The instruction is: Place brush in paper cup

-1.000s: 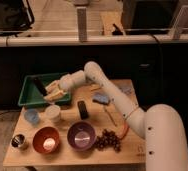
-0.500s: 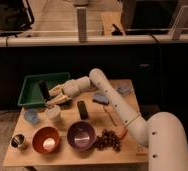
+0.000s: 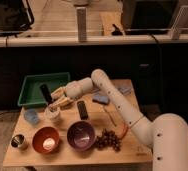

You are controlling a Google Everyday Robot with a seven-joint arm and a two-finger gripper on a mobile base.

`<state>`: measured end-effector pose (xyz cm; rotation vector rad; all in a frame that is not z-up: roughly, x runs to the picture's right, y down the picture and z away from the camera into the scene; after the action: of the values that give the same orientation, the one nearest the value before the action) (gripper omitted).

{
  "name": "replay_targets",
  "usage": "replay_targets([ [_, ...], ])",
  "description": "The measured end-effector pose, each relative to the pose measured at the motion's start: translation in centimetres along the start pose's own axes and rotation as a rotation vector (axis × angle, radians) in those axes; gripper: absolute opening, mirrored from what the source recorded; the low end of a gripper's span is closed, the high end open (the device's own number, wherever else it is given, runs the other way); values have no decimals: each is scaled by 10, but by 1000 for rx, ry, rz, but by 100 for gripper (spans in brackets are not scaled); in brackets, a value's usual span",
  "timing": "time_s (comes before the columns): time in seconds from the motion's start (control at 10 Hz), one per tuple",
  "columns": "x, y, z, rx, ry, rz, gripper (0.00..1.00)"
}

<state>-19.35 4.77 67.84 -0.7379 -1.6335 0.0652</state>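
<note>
I see the gripper (image 3: 57,101) over the left half of the surface (image 3: 137,107), just in front of the green tray (image 3: 32,85) that sits at the back left corner. The white arm (image 3: 137,125) reaches in from the front right corner, bends near the back edge and runs leftward to it. The gripper is clamped on the brush (image 3: 46,93), with its fingers together around the lower part. The brush is slim and black and is tilted: its upper end leans toward the tray and its lower end points down at the paper cup (image 3: 52,114). The cup stands upright directly beneath the gripper, about midway between the back and front edges on the left side. From here I cannot tell whether the brush tip is inside the cup's mouth or just above the rim.

A thicker black oblong thing (image 3: 82,110) lies flat just to the right of the cup, near the middle of the surface and apart from the gripper. A pale blue cup (image 3: 31,116) stands beside the paper cup, toward the left edge. Along the front edge, from the left corner inward, I see a shiny metal cup (image 3: 18,141), an orange bowl (image 3: 46,140), a purple bowl (image 3: 81,136) and a bunch of dark grapes (image 3: 108,140). The two bowls are close together, and the grapes lie just beside the purple bowl. A flat blue object (image 3: 101,98) lies under the forearm toward the back edge.
</note>
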Motion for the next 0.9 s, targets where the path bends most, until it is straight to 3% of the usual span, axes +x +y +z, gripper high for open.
replay_targets([
  [0.5,11,-4,8,-19,-28,16,0],
  [0.9,22,-8,11,-27,-12,28,0],
])
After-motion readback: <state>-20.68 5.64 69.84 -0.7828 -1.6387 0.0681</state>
